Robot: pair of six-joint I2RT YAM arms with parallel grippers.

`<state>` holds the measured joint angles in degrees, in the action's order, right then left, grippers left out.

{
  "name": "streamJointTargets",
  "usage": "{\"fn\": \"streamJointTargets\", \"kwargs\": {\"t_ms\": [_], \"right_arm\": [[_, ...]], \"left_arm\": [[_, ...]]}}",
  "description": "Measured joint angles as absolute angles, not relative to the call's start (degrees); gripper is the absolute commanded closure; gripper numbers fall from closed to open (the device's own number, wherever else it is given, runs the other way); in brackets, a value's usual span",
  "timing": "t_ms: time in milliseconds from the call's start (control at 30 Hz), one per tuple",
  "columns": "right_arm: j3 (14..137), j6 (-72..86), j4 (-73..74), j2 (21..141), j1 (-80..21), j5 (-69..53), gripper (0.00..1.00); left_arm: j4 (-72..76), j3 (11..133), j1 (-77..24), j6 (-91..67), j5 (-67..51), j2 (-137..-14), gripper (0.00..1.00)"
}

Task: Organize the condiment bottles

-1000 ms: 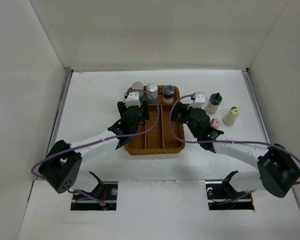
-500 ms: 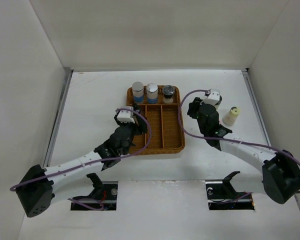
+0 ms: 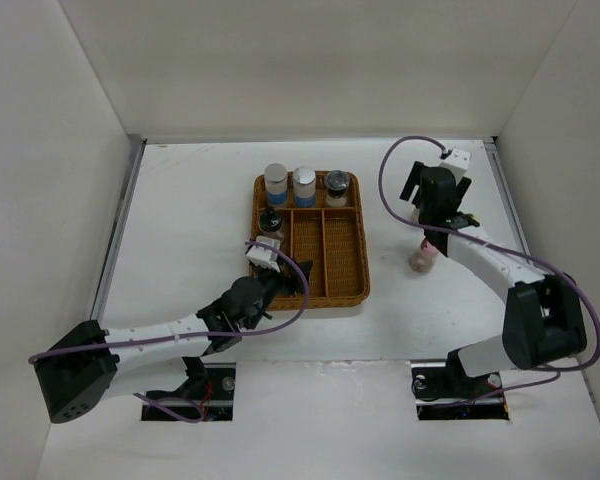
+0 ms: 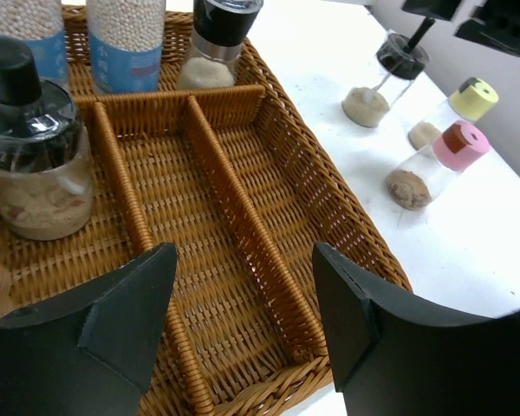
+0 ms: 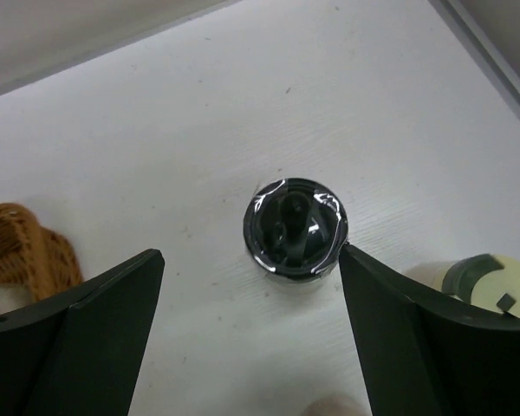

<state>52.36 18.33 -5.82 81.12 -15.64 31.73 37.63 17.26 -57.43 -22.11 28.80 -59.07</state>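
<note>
The brown wicker tray (image 3: pixel 342 290) holds two silver-capped, blue-labelled bottles (image 3: pixel 276 183) (image 3: pixel 304 185), a black-capped shaker (image 3: pixel 336 187) and a dark-lidded jar (image 3: pixel 271 222). My left gripper (image 3: pixel 285 278) (image 4: pixel 243 321) is open over the tray's near end, holding nothing. The dark-lidded jar (image 4: pixel 30 173) stands to the left of its jaws. On the table right of the tray are another dark-lidded jar (image 4: pixel 381 82) (image 5: pixel 295 227), a cream-capped bottle (image 5: pixel 494 286) and a pink-capped one (image 3: pixel 423 255). My right gripper (image 3: pixel 427 210) (image 5: pixel 251 251) is open above that table jar, which sits near its right finger.
White walls close in the table on three sides. A raised rail (image 3: pixel 120 230) runs along the left edge, another along the right (image 3: pixel 510 210). The tray's two long middle compartments (image 4: pixel 234 225) hold nothing. The tray's corner (image 5: pixel 26 251) shows left of my right gripper.
My left gripper has drawn back to the tray's near end, leaving a dark-lidded jar in the left compartment. My right arm swung to the far right over the table jar, and its jaws opened.
</note>
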Motion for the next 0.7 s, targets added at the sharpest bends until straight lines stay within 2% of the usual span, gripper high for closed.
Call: {"fn": "streamJointTargets", "kwargs": {"t_ms": [233, 467, 700], "right_arm": [[57.8, 17.3, -1.5, 88.9, -12.0, 31.4, 0.09], [61.8, 17.4, 1.4, 94.7, -9.7, 28.8, 0.12], [64.1, 17.6, 1.9, 97.6, -9.3, 27.2, 0.28]], "left_arm": [[45.6, 13.5, -56.5, -23.7, 24.9, -60.0, 0.36], [49.6, 12.8, -56.0, -25.7, 23.7, -61.8, 0.36], [50.7, 12.7, -55.1, -26.6, 23.5, -62.5, 0.36]]}}
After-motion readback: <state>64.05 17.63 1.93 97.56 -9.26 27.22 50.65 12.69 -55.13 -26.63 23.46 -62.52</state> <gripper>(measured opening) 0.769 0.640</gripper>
